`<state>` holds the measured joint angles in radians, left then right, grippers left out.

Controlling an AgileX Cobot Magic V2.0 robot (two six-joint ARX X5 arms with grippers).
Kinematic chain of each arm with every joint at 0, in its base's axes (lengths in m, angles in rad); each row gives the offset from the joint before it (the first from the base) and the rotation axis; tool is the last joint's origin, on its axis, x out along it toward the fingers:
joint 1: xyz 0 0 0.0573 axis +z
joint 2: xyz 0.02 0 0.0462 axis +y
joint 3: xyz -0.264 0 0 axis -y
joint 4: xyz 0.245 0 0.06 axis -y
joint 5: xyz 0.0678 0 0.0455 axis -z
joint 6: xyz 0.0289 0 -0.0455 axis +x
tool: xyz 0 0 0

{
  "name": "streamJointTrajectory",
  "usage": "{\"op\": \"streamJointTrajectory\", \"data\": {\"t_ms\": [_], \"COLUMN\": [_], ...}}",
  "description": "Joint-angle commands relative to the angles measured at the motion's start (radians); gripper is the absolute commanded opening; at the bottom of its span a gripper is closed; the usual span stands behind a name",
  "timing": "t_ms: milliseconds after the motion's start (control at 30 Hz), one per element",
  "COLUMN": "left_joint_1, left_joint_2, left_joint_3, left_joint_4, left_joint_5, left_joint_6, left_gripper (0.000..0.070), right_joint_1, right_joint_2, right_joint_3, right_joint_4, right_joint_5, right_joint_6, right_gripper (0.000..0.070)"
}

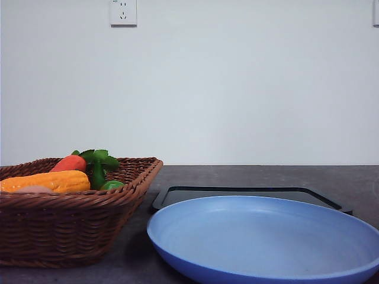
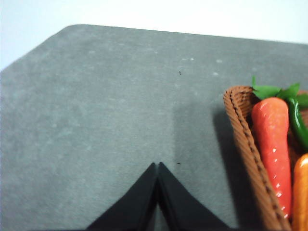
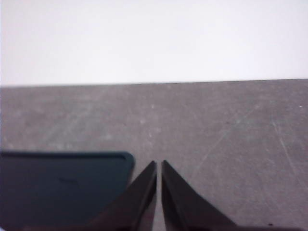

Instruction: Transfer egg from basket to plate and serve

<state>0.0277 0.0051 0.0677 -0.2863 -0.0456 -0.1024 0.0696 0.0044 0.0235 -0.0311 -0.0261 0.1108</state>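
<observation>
A small pale pinkish rounded shape (image 1: 32, 189) just clears the braided rim inside the brown woven wicker basket (image 1: 71, 225), tucked against the underside of a long yellow-orange vegetable (image 1: 50, 180). So little of it shows that I cannot tell for sure it is the egg. A red-orange carrot (image 1: 69, 163) with green leaves lies behind it, and a small green vegetable (image 1: 111, 185) sits near the basket's right corner.

The basket stands on the left of the dark grey counter (image 1: 266, 174). Its flaring right side leans out towards the large round light-blue plate (image 1: 177, 260), with only a narrow strip of counter between the two rims. The plate is bare. Just behind it lies a flat black rectangular tray (image 1: 237, 192), whose near edge is hidden by the plate's far rim. Beyond the tray the counter runs open to a plain white wall with a white socket (image 1: 123, 12) high up.

In the left wrist view, the left tool (image 2: 158, 167) has its black tips pressed together and holds nothing. It hangs over bare counter, with the basket's corner to one side and open surface out to the counter's rounded far corner.

In the right wrist view, the right tool (image 3: 159, 166) is drawn in to a hairline slit and also holds nothing. It is just beside the tray's rounded corner, with clear scratched counter beyond.
</observation>
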Motion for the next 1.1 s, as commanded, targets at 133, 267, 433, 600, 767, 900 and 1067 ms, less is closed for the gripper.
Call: {"op": "streamJointTrajectory", "data": {"t_ms": [133,267,433,600,767,900,1067], "left_joint_1": [0.000,0.000,0.000,0.000,0.000,0.000,-0.002], "left_joint_2": [-0.002,-0.002,-0.002,0.018,0.097,0.191,0.329], "left_joint_3": [-0.022,-0.022,-0.020,0.011,0.090,0.159,0.254], "left_joint_4": [-0.005,-0.005,-0.005,-0.015,-0.053,-0.057,-0.058], "left_joint_5": [0.005,0.027,0.179,0.292,0.321,0.374,0.471], "left_joint_6": [-0.327,-0.370,-0.370,-0.370,-0.364,-0.326,-0.265], "left_gripper": [0.0000,0.0000,0.0000,0.0000,0.0000,0.0000,0.0000], "right_joint_1": [-0.001,-0.001,-0.001,-0.001,-0.001,-0.001,-0.001], "right_joint_2": [-0.001,-0.001,0.000,0.003,0.059,0.138,0.273], "right_joint_3": [-0.003,-0.003,0.001,0.045,0.140,0.240,0.368], "right_joint_4": [0.047,0.044,0.044,-0.026,-0.113,-0.197,-0.306], "right_joint_5": [-0.002,-0.037,-0.058,-0.064,-0.064,-0.064,-0.075], "right_joint_6": [0.191,0.204,0.226,0.245,0.245,0.245,0.220], "right_gripper": [0.0000,0.0000,0.0000,0.0000,0.0000,0.0000,0.0000]}}
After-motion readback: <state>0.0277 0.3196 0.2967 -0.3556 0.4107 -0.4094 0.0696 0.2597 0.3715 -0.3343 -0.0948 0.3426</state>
